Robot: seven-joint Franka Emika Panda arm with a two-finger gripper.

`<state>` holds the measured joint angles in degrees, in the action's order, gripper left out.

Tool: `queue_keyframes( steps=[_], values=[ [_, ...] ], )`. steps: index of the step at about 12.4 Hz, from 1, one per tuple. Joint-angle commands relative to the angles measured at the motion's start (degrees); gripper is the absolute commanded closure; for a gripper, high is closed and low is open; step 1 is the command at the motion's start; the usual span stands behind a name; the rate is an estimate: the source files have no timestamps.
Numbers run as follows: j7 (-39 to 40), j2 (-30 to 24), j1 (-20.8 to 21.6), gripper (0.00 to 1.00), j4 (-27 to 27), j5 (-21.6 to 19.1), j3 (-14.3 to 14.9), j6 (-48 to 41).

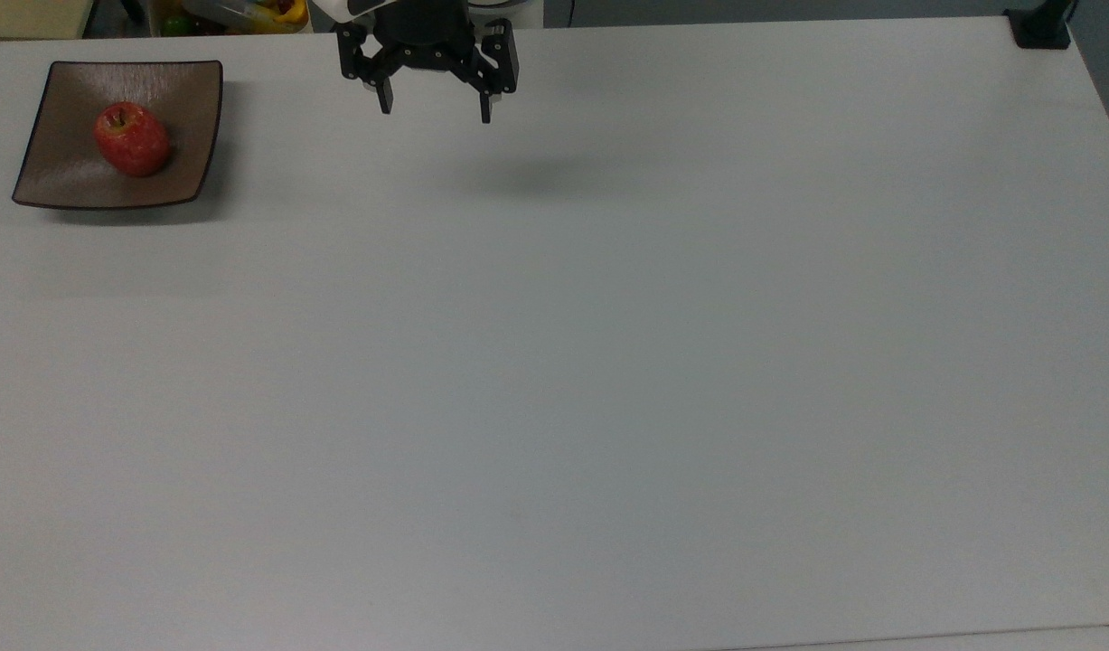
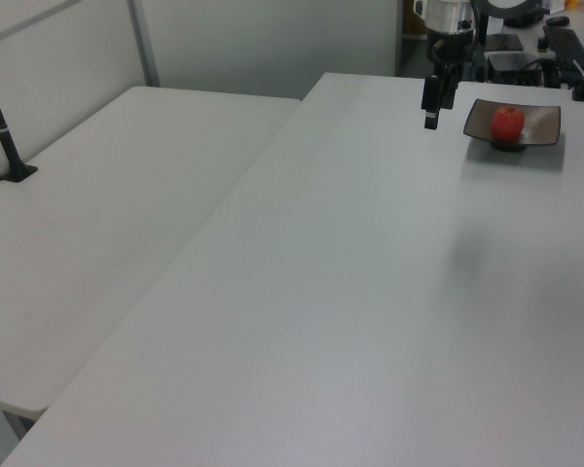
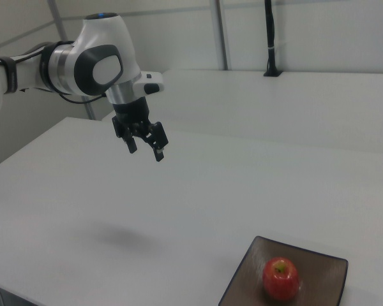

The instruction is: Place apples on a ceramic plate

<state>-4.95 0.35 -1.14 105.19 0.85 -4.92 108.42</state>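
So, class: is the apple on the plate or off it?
On it. The apple sits inside the plate, left of centre in the top view, and the open tool hangs apart from it above the table.

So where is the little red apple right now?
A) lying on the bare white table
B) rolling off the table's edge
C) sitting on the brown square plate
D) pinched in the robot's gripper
C: the apple sits on the ceramic plate, while the gripper hangs open and empty above the table, well to the top view's right of the plate.
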Motion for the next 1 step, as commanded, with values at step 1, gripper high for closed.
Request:
queue_keyframes(
  steps=[1],
  values=[
    [2.1, -1.5, 1.0, 0.0, 0.8, -1.3, 1.4, -1.6]
  ],
)
